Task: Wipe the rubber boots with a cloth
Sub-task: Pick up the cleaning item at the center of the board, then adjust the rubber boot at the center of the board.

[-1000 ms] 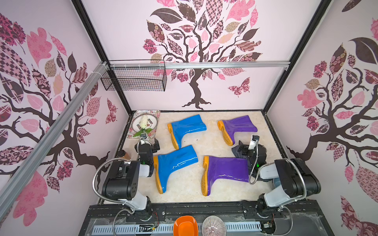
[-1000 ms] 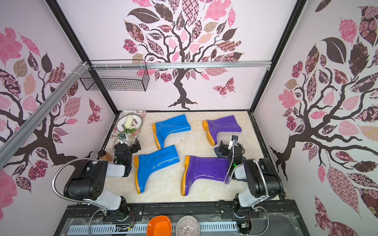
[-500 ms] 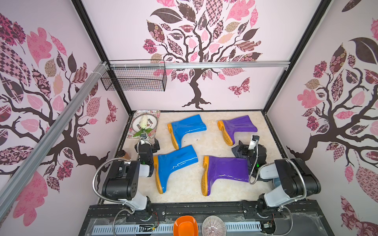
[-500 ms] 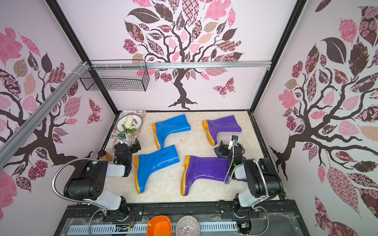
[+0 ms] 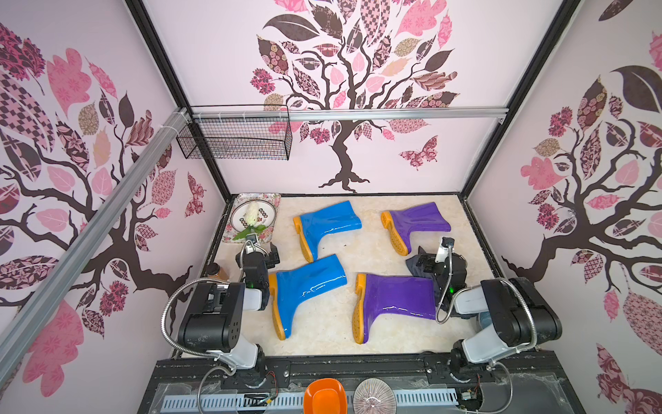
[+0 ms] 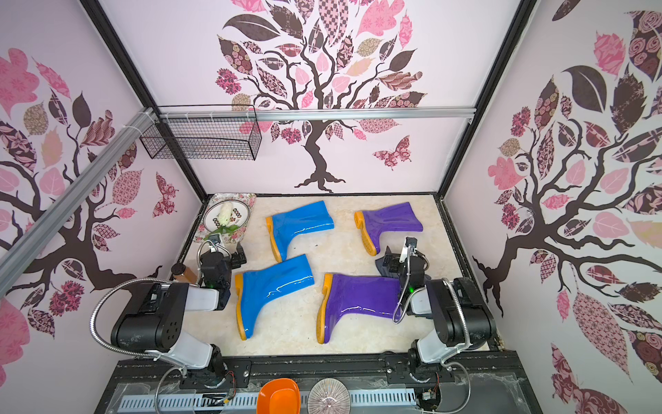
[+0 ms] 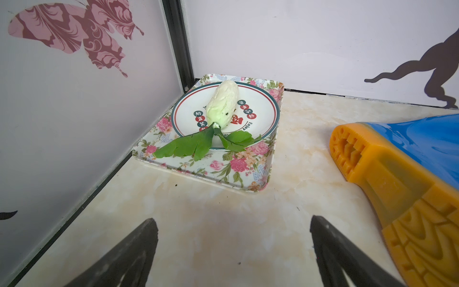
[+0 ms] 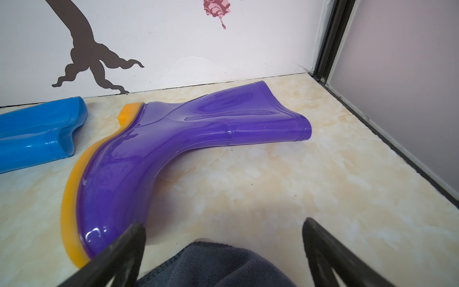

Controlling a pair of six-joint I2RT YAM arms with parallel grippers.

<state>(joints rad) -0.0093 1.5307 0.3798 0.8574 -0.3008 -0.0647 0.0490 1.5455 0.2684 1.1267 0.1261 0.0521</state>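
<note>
Both grippers wide open, cloth not picked up yet

The right gripper (image 8: 223, 223) hangs just over the dark grey cloth (image 8: 213, 266), jaws wide apart, holding nothing. The cloth lies bunched on the bench (image 5: 361, 247) between the far purple boot (image 8: 173, 139) and the near purple boot (image 5: 394, 297). The left gripper (image 7: 233, 220) is wide open and empty too, beside the sole of the near blue boot (image 5: 304, 283). If the right gripper shuts too high, it may pinch only a fold and the soft cloth could slip out. One finger looks close to the far purple boot's toe and could bump it. The shiny boots lie loose, so a hard wipe may push them away
</note>
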